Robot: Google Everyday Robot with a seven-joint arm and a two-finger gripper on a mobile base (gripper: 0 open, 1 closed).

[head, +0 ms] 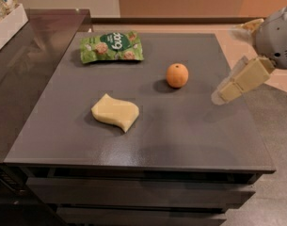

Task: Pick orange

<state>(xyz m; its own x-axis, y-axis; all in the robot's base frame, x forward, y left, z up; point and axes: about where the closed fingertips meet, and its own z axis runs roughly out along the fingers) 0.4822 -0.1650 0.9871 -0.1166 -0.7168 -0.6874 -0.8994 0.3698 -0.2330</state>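
In the camera view, the orange (177, 75) sits on the dark grey table (180, 140), right of the middle and towards the far half. It is round, so it has no long axis to speak of. A faint dark stem dimple shows near its top, so the stem end points up and the fruit rests on its underside. A small shadow lies on the table at its left.

My claw (223, 94) comes in from the picture's right edge, pale yellowish below the grey rounded wrist, slanting down and to the left with its tip over the right part of the table. It is fully open, and I see nothing held in it. The orange lies to the picture-left of the tip and a little farther back. It is near but clearly apart, with bare table between us.

A pale yellow wavy sponge (115, 112) lies flat left of the middle, nearer the front edge than the orange and well apart from it. A green snack bag (112, 46) lies flat near the far left part of the table. Drawer fronts (133, 192) show below the table's front edge. A darker, glossy counter (30, 55) adjoins the table on the left, with a white box (9, 25) at its far corner.
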